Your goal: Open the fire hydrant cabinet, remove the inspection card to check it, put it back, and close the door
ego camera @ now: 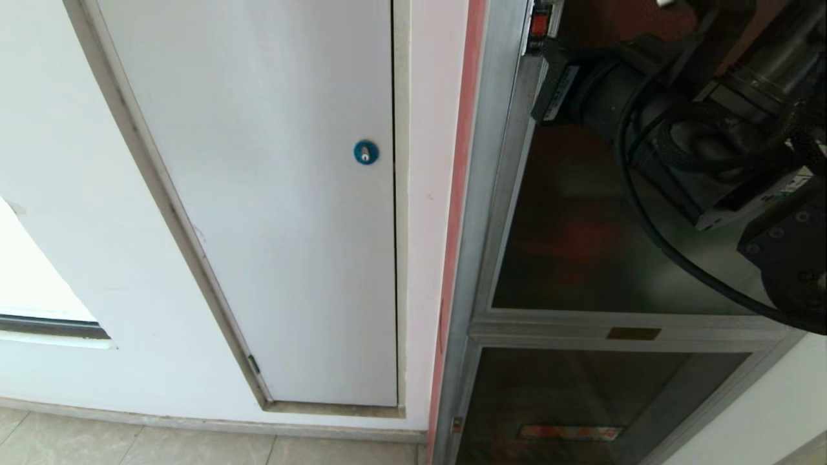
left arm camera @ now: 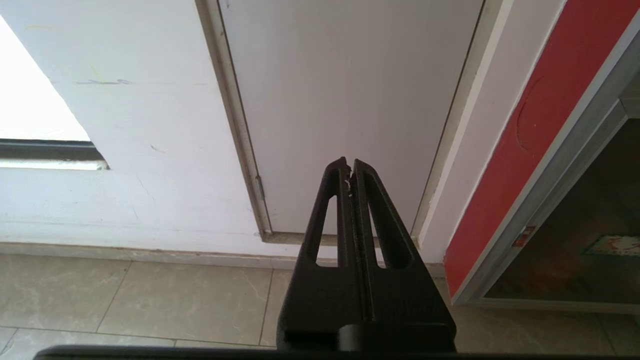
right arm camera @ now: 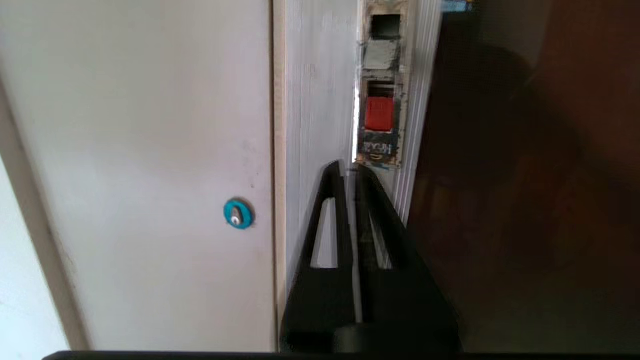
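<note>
1. Left gripper (left arm camera: 350, 167): parked low near the floor, fingers pressed together, empty, facing the white panel door (left arm camera: 345, 100).
2. Right gripper (right arm camera: 350, 170): raised, fingers nearly together, holding nothing, tips just beside the red latch (right arm camera: 379, 114) on the door (ego camera: 581, 245) frame's left edge.
3. Judged: opening step; next, hooking that latch edge and pulling.
4. Fire hydrant cabinet (ego camera: 481, 194) closed; card unseen; latch label unreadable.

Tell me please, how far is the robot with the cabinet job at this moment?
Done: nothing that shows. The door of the fire hydrant cabinet looks shut and no inspection card is visible. In hand: the right gripper, jaws almost together, points at the red latch on the frame's edge; the left gripper is parked low by the white door. Left: probably opening, checking the card, returning it, closing.
</note>
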Motion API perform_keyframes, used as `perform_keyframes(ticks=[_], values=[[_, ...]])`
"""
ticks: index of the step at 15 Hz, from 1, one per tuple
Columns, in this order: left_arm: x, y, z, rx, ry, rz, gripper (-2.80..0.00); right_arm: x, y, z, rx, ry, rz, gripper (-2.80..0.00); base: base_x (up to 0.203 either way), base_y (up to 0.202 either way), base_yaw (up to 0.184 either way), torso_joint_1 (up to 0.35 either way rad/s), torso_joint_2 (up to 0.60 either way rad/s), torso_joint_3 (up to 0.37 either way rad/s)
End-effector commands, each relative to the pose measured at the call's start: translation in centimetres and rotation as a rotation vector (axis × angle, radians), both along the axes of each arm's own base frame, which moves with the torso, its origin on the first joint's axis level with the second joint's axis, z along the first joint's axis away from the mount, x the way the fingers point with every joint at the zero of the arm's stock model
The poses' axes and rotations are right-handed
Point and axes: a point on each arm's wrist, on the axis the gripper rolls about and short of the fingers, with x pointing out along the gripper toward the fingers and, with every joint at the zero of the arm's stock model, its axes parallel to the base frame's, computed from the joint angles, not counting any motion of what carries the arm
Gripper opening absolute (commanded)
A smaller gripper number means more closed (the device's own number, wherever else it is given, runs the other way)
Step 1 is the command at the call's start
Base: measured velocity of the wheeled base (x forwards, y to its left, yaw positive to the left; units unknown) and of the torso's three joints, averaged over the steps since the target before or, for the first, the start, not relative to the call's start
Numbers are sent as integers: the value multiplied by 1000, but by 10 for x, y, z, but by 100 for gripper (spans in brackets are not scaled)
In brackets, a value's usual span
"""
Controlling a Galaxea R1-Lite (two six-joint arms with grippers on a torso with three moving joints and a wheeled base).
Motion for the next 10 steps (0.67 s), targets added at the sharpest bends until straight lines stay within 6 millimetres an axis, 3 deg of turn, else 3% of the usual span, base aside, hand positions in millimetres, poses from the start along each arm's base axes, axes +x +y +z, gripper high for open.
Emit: perform_keyframes(ticks=[1, 10], values=[[0, 0, 0, -1, 3, 0, -280, 5, 3, -3, -8, 3, -5, 0, 0, 0, 0, 0, 0, 0], [0, 0, 0, -1, 3, 0, -280, 11, 1, 9, -40, -51, -54, 0, 0, 0, 0, 0, 0, 0]])
